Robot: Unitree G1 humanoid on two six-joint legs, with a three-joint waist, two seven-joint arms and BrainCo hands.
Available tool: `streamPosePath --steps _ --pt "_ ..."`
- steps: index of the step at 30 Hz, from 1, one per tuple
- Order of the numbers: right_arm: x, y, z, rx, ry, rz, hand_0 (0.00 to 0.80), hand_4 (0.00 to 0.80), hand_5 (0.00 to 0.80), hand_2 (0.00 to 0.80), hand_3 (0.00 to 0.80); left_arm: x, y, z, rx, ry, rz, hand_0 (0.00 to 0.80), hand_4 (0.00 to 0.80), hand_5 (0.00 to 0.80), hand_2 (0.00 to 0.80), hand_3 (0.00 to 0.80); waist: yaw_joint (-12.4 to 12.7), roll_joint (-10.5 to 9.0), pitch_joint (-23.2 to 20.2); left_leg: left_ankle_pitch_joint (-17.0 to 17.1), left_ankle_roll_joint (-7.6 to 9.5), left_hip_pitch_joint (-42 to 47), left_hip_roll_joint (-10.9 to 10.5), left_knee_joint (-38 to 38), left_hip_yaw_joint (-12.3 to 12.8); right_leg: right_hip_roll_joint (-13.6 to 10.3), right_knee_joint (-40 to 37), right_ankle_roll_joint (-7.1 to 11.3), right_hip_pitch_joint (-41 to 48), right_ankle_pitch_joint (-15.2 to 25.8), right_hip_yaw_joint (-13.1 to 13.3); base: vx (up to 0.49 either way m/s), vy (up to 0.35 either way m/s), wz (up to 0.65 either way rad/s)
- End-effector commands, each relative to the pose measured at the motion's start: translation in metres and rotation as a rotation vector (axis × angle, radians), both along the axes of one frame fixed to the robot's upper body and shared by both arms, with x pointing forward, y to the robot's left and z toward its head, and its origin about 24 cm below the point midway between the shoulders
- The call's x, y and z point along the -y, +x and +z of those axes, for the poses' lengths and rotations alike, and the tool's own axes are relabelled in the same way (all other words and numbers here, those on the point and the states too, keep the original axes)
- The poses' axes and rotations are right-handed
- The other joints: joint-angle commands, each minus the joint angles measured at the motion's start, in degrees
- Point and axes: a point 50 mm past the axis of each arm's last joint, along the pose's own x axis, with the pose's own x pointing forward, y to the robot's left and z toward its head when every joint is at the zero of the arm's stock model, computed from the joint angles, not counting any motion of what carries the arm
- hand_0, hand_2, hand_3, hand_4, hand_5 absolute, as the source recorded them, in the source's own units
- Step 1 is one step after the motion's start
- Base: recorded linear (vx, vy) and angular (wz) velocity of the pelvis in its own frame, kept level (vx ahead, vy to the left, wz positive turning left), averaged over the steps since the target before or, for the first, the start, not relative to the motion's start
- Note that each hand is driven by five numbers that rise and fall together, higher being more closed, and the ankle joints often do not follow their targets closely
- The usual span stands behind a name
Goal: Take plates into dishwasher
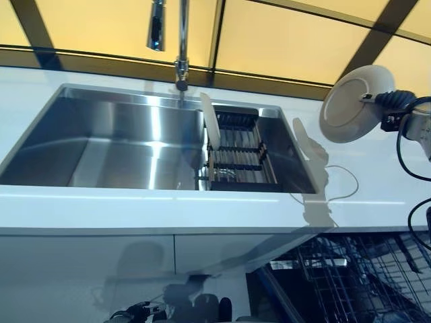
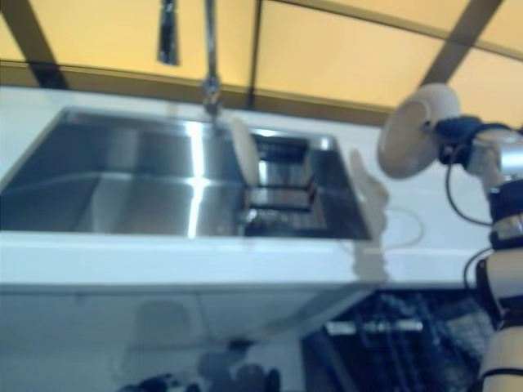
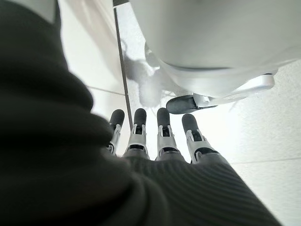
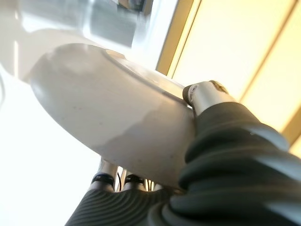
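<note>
My right hand [image 1: 389,102] is shut on a white plate [image 1: 353,103] and holds it on edge in the air above the white counter, right of the sink; the right wrist view shows the plate [image 4: 113,113] pinched between thumb [image 4: 207,96] and fingers. A second white plate [image 1: 211,120] stands upright in the dark rack [image 1: 237,158] at the sink's right end. The open dishwasher's dark wire rack [image 1: 350,276] shows at lower right, below the counter. My left hand [image 3: 160,136] hangs low with straight fingers, holding nothing.
A steel sink [image 1: 108,145] fills the left of the counter, with a tap [image 1: 180,40] and a spray head [image 1: 156,25] above its far rim. White cabinet fronts [image 1: 135,259] run below the counter edge.
</note>
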Motion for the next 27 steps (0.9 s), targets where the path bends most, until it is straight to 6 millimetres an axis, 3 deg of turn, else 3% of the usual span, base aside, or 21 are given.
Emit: streamPosePath --steps 1,6,17,27 --pt "0.022 -0.021 0.064 0.172 -0.189 -0.085 0.8 0.8 0.8 0.8 0.8 -0.008 0.0 0.002 -0.027 0.03 -0.041 0.0 0.0 0.0 0.0 0.0 -0.6 -0.14 -2.4 -2.9 2.32 0.3 -0.1 -0.1 -0.8 -1.9 0.2 4.29 2.1 -0.1 0.0 0.006 -0.024 -0.28" --pt "0.041 -0.039 0.068 0.155 -0.308 -0.103 0.8 0.8 0.8 0.8 0.8 -0.007 0.001 0.002 -0.03 0.022 -0.054 0.0 0.0 0.0 0.0 0.0 -2.4 0.07 -2.6 -3.1 2.44 0.8 0.4 -0.1 0.4 -1.2 0.2 4.4 1.8 -0.1 1.9 0.01 -0.023 -0.22" --pt "0.066 -0.066 0.056 0.066 -0.473 -0.109 0.8 0.8 0.8 0.8 0.8 -0.004 0.005 0.002 -0.041 0.017 -0.099 0.0 0.0 0.0 0.0 0.0 -6.3 1.36 -2.5 -3.0 1.87 1.2 1.7 -0.1 3.8 -0.4 0.2 4.51 0.3 0.0 4.4 -0.024 -0.038 -0.21" --pt "0.08 -0.086 0.032 -0.024 -0.557 -0.059 0.8 0.8 0.8 0.8 0.8 0.004 0.013 0.002 -0.024 0.0 -0.123 0.0 0.0 0.0 0.0 0.0 -10.4 2.57 -1.7 -3.3 1.58 1.5 2.3 -0.1 6.7 -0.2 0.2 4.46 -1.2 0.3 6.4 -0.026 -0.013 -0.12"
